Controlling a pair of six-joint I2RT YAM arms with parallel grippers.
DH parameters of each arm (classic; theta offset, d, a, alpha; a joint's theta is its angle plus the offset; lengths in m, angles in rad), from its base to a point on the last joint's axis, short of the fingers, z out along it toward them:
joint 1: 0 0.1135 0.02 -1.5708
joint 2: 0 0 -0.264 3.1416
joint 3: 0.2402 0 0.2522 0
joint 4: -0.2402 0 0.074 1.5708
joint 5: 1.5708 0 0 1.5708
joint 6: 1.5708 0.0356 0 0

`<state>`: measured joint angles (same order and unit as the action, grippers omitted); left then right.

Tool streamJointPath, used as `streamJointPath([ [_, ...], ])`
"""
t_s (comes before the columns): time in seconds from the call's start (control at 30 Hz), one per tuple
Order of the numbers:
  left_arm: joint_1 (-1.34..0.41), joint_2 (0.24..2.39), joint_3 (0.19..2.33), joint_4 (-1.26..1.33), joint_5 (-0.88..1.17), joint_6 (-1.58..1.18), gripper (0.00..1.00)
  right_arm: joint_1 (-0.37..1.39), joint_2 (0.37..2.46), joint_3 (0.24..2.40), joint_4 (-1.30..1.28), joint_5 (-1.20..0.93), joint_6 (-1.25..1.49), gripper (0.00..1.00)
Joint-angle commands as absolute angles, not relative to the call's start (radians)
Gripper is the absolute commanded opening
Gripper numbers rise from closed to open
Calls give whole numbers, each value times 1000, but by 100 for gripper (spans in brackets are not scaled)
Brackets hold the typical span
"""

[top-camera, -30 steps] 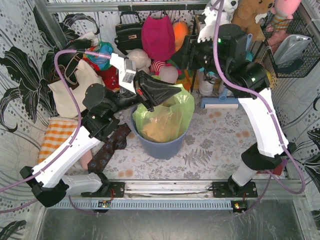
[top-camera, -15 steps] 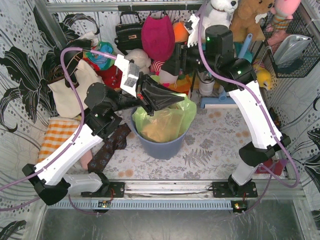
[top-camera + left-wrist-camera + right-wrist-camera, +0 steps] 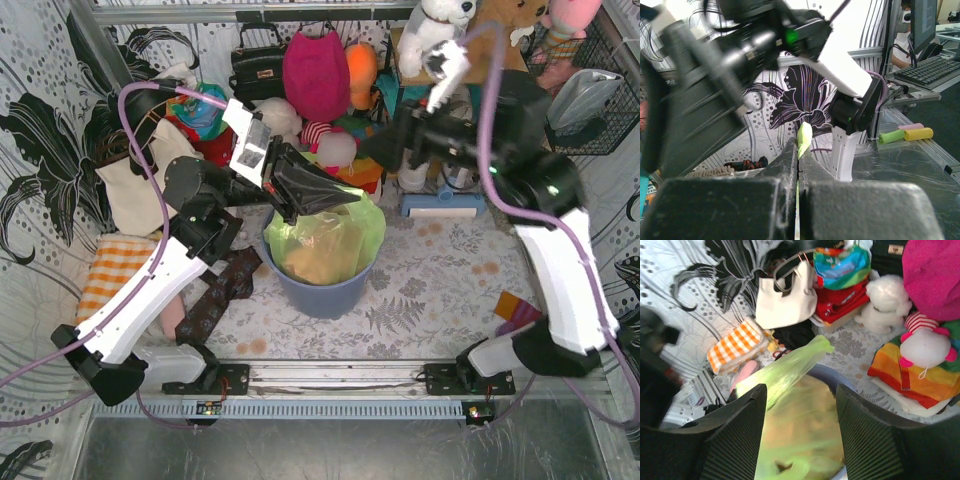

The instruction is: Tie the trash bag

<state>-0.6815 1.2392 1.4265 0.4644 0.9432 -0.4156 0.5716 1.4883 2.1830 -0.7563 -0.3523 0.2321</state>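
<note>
With our left gripper [image 3: 799,150] we are pinching a thin green strip of the trash bag [image 3: 335,235] between pressed-together fingers, and the bag is sitting in the bin [image 3: 325,292] just below that claw. Our right gripper [image 3: 800,392] is hovering spread. The bag is seemingly lying just below and ahead of it, stretching across the gap.

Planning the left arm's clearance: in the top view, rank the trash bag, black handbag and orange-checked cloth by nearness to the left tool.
1. trash bag: centre, pinched in the left tool.
2. black handbag: at the back, toward the left.
3. orange-checked cloth: far left edge.
</note>
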Motion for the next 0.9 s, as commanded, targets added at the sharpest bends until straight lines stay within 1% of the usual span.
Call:
streamJointPath([
  [0.0, -662, 1253, 1421, 607, 990, -500, 0, 568, 1311, 2110, -671, -417, 191, 57],
  [0.17, -655, 1266, 1427, 613, 978, -505, 0, 568, 1207, 2047, -624, -539, 216, 54],
  [0.3, -650, 1282, 1440, 614, 972, -517, 0, 569, 1164, 1991, -532, -650, 266, 55],
  [0.37, -649, 1290, 1447, 618, 974, -526, 0, 568, 1173, 1985, -515, -678, 280, 57],
  [0.47, -649, 1294, 1451, 628, 970, -537, 0, 568, 1191, 1964, -505, -663, 274, 56],
  [0.67, -643, 1311, 1485, 544, 924, -511, 0, 568, 1247, 1978, -474, -721, 288, 54],
  [0.77, -643, 1318, 1487, 557, 925, -523, 0, 568, 1260, 1987, -473, -719, 284, 51],
  [0.87, -641, 1324, 1494, 542, 914, -522, 0, 568, 1270, 1988, -470, -738, 287, 45],
])
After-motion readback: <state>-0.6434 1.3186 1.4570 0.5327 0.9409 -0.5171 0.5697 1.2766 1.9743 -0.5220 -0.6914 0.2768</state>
